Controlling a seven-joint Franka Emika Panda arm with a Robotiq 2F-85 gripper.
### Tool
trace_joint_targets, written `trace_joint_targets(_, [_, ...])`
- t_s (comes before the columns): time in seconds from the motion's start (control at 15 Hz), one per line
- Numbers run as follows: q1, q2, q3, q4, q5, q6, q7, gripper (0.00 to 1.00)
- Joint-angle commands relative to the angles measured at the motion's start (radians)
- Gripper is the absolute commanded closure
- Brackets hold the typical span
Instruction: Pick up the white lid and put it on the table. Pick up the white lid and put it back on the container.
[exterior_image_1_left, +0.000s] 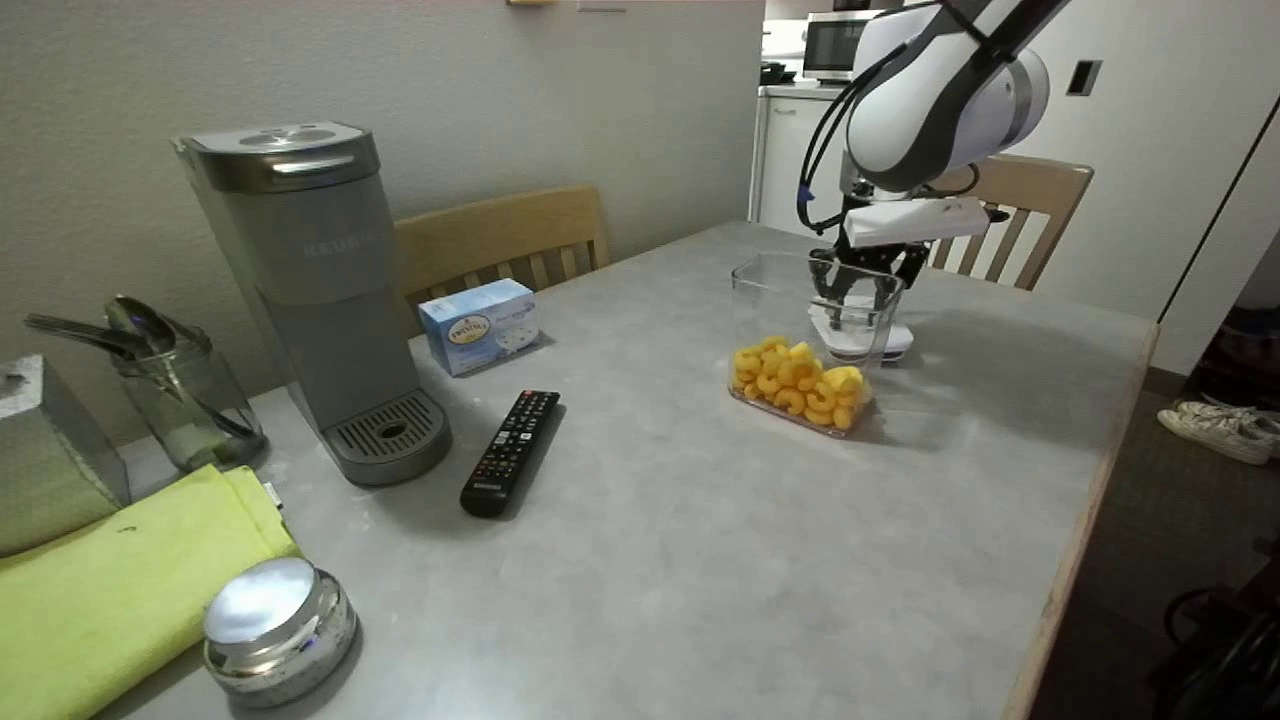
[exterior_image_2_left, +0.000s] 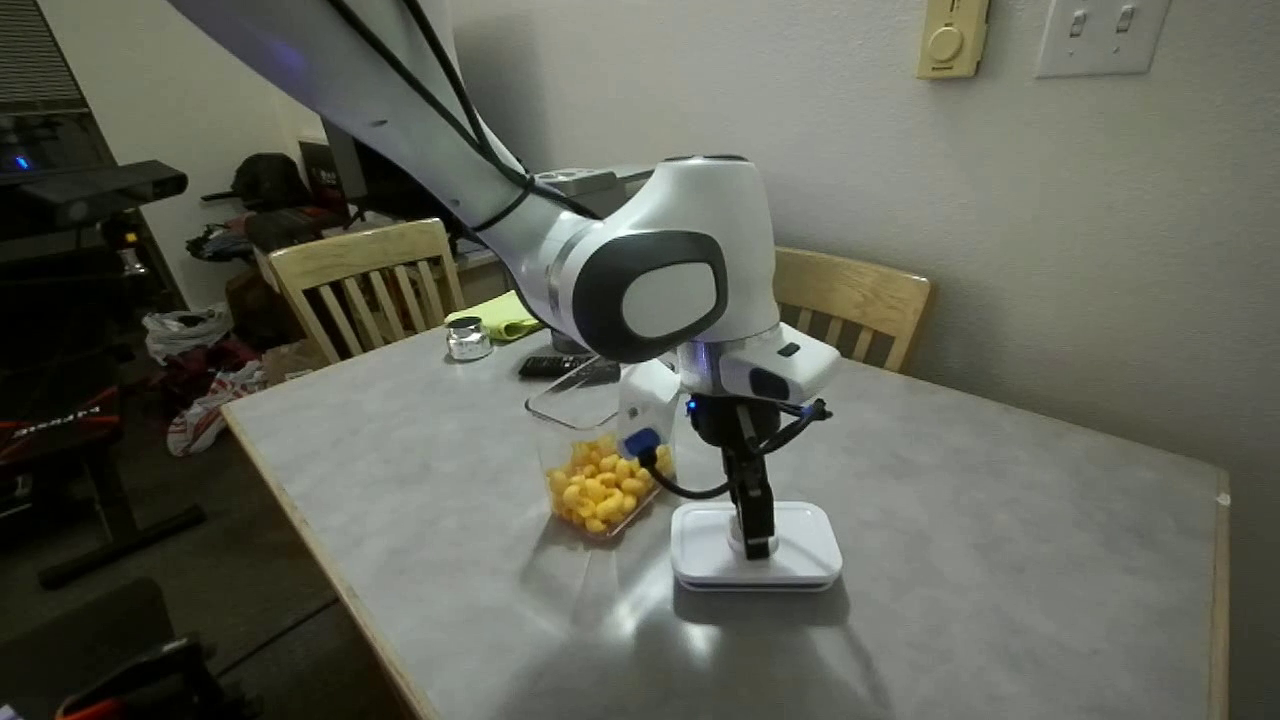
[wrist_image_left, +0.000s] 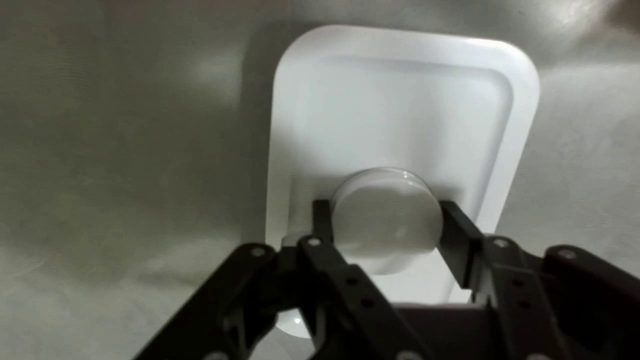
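White and flat, the lid (wrist_image_left: 395, 115) looks to sit right side up on the table (exterior_image_2_left: 1000, 520), but its underside is hidden. Near its middle is a round knob (wrist_image_left: 385, 225), and the jaws look clamped on it, one on each side. That knob seems the best place to hold, since the rim (wrist_image_left: 375, 44) is wide and low and hard to pinch. It looks like hard plastic, so I think the lid will be light and stiff and will not bend. The knob is round and looks smooth, so the lid could turn or slip if the grip is weak or too high. A small bump should not break it, but I would lift it straight up and keep it flat. Just beside it stands the tub (exterior_image_1_left: 770, 305), clear, with its top open and yellow puffs (exterior_image_1_left: 805, 390) in the bottom. The tub looks light too, so a lid put down crooked might push it over. My guess is that the lid must go back on the tub next, with the long sides lined up. The arm (exterior_image_2_left: 650, 285) is right above the lid. Farther out on the table are a black remote (exterior_image_1_left: 510, 455) and a blue tea box (exterior_image_1_left: 478, 330), then a tall grey coffee maker (exterior_image_1_left: 320, 250) with a jar (exterior_image_1_left: 185, 420) next to it, and last a yellow cloth (exterior_image_1_left: 130, 590) with a silver tin (exterior_image_1_left: 280, 640) beside it.
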Motion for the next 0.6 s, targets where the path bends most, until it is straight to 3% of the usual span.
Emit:
trace_joint_targets(0.0, [0.013, -0.012, -0.016, -0.025, 0.022, 0.009, 0.004, 0.71])
trace_joint_targets(0.53, [-0.018, -0.042, 0.019, -0.035, 0.017, 0.0, -0.121, 0.71])
